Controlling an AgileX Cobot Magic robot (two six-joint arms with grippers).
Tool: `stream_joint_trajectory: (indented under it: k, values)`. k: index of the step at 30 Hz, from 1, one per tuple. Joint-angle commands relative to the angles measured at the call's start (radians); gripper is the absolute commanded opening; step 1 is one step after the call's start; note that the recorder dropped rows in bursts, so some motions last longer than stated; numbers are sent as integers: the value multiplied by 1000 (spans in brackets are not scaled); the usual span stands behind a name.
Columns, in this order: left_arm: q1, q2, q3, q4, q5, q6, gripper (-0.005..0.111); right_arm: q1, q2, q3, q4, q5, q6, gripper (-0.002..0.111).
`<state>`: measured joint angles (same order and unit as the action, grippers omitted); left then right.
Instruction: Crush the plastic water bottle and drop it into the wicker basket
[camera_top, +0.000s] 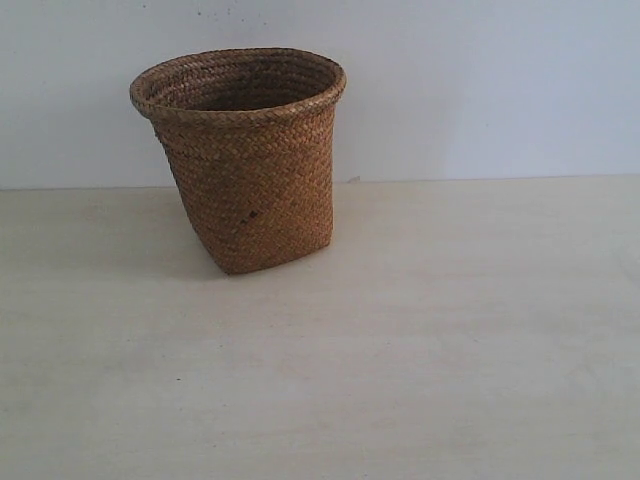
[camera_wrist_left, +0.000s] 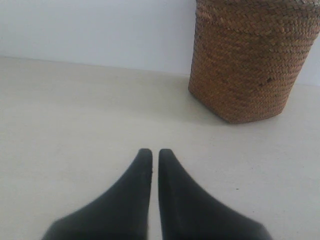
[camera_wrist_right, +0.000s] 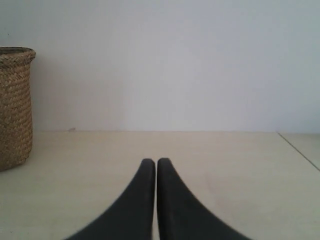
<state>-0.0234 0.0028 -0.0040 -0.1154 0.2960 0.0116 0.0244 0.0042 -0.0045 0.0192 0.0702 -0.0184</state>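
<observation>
1. The left gripper (camera_wrist_left: 155, 152) is closed: its two dark fingers lie side by side with only a hairline slit between the tips, and nothing sits in it. It hangs well above the worktop (camera_top: 400, 350).
2. The right gripper (camera_wrist_right: 156, 162) is pressed together in the same way, tip against tip, and is also empty.
3. The wicker basket (camera_top: 250, 190) stands upright near the rear edge of the worktop, left of the middle of that edge, just in front of the pale wall (camera_top: 480, 80).
4. In the left wrist view the basket (camera_wrist_left: 245, 65) is well apart from the fingertips, with pale worktop surface between them.
5. In the right wrist view the basket (camera_wrist_right: 15, 105) stands off to one side, well apart from that gripper.
6. A small dark spot (camera_top: 252, 213) marks the basket's side.
7. A thin dark seam (camera_wrist_right: 295, 147) runs across the worktop on the side away from the basket.
8. A tiny speck (camera_top: 352, 180) lies at the foot of the wall beside the basket; what it is cannot be made out.
9. The basket's inside is shadowed and hidden below its rolled rim, so its contents cannot be told.
10. Both wrist views cut the basket off at the frame edge, and the fingers blur toward their bases.
</observation>
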Motion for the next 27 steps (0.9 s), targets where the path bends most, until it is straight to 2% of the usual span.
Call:
stream_joint_trajectory:
  k: [1,10,16,27]
  values:
    - [3,-3,4,0,-2,5,4,-4,-4,4,3,49,18,0]
    - [3,-3,4,0,-2,5,4,10,-4,4,3,245,39,0]
    - [3,-3,4,0,-2,5,4,115,-4,4,3,255,39,0]
    - [3,-3,4,0,-2,5,4,126,-4,4,1,270,18,0]
